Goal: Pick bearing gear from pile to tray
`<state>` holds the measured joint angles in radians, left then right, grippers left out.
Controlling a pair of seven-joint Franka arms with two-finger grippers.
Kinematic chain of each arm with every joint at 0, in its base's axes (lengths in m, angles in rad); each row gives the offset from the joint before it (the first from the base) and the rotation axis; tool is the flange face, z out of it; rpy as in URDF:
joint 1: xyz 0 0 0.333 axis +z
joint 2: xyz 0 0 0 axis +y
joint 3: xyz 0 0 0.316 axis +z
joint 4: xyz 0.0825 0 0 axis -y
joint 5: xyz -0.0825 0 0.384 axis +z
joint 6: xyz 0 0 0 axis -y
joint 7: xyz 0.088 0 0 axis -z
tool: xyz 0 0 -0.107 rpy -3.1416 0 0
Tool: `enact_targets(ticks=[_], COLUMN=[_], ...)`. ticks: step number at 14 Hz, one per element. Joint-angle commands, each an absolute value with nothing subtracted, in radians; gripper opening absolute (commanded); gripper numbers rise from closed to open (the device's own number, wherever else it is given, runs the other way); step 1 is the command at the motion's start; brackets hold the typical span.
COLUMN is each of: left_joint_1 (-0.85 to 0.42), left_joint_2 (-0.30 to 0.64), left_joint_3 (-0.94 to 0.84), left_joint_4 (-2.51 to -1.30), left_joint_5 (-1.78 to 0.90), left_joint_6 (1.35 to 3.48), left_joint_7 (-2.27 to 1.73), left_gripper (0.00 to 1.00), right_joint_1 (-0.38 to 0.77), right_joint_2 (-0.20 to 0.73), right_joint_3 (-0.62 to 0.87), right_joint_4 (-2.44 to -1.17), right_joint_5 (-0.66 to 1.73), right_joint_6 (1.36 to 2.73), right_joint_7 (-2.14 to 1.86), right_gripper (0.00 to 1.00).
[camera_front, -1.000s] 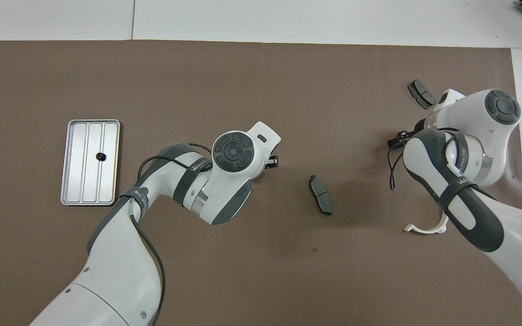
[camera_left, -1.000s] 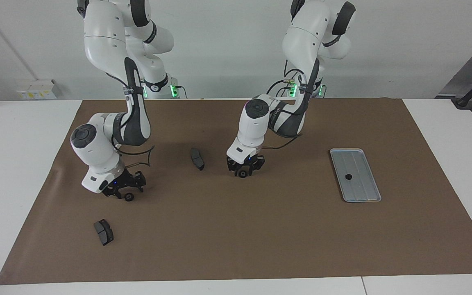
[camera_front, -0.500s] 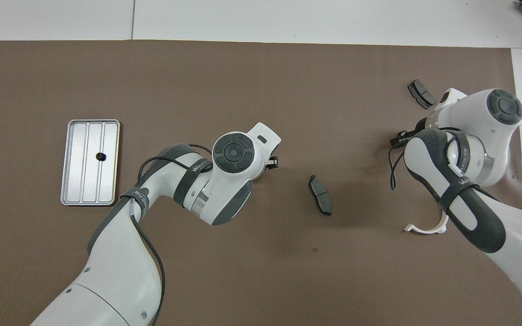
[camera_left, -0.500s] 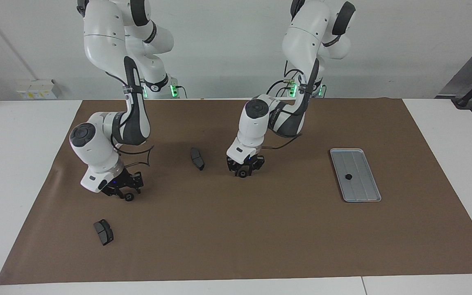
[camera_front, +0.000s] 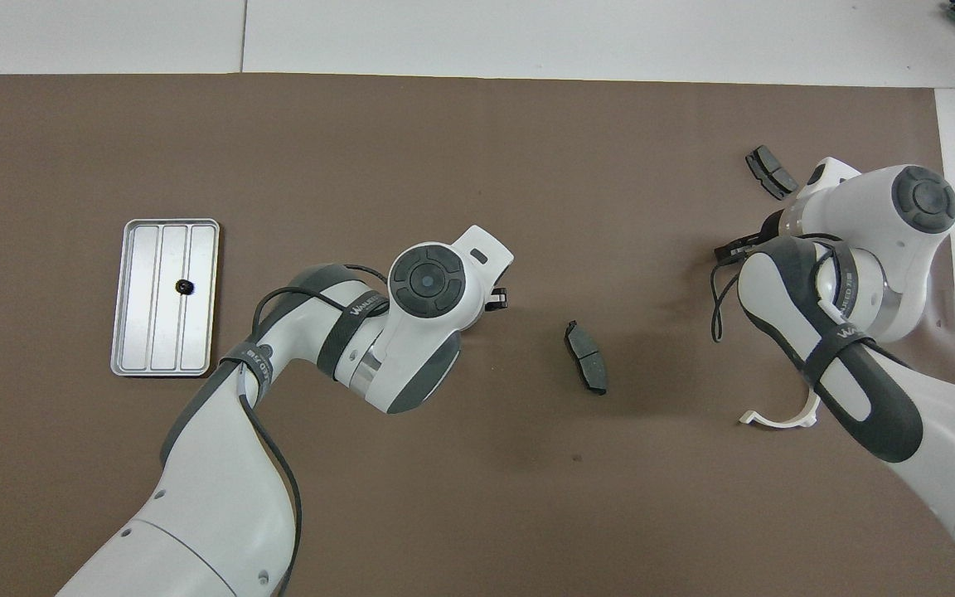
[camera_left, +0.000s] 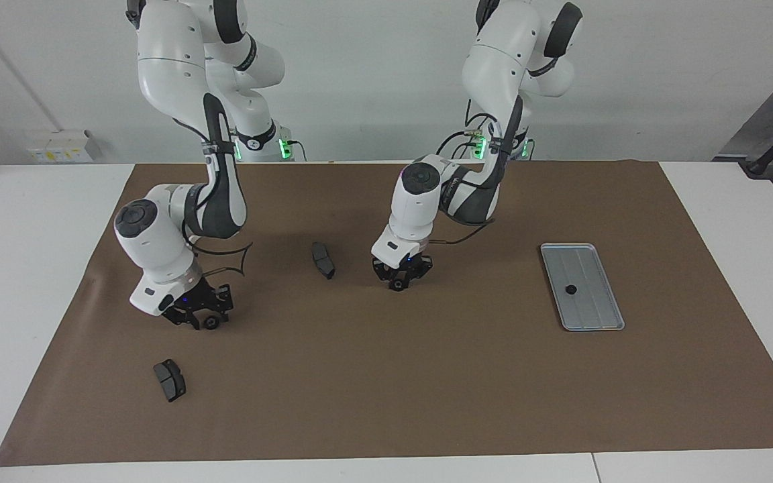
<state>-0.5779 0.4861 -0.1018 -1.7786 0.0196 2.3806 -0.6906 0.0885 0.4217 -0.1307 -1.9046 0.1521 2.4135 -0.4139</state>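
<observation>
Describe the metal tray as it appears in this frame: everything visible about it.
The tray is a flat, silver-grey metal rectangle with rounded corners, a low rim and lengthwise ridges. It lies flat on the brown mat toward the left arm's end of the table. One small black ring rests inside it, near the middle. No claw touches it.

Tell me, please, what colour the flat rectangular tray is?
Silver-grey metal tray with lengthwise ridges; clearest in the overhead view.

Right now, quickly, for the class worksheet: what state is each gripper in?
Left gripper: partly open and closing, empty.
Right gripper: cannot be told.
</observation>
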Motion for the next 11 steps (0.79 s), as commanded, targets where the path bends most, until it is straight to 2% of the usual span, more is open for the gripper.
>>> enact_targets(ticks=[1,3,4,8,9,11], left_joint_1=[-0.595,-0.594,-0.586,-0.511,-0.482,-0.399], left_joint_2=[0.482,0.482,0.482,0.492,0.491,0.476], left_joint_3=[-0.086,-0.084,-0.086,-0.074,-0.074,-0.075], left_joint_4=[-1.798,-1.798,-1.79,-1.668,-1.649,-1.651], left_joint_5=[0.032,0.032,0.032,0.034,0.034,0.032], left_joint_6=[2.395,2.392,2.382,2.246,2.229,2.217], left_joint_7=[-0.701,-0.701,-0.7,-0.69,-0.686,-0.628], left_gripper=[0.16,0.08,0.06,0.06,0.07,0.07], right_joint_1=[0.091,0.091,0.091,0.092,0.092,0.094], right_joint_2=[0.422,0.42,0.42,0.42,0.42,0.41], right_joint_3=[-0.13,-0.13,-0.13,-0.13,-0.13,-0.129], right_joint_4=[-1.914,-1.916,-1.917,-1.916,-1.914,-1.902], right_joint_5=[0.183,0.183,0.183,0.183,0.183,0.183], right_joint_6=[2.434,2.434,2.433,2.424,2.421,2.398], right_joint_7=[-0.416,-0.416,-0.416,-0.414,-0.413,-0.391], right_gripper=[0.66,0.57,0.5,0.05,0.0,0.0])
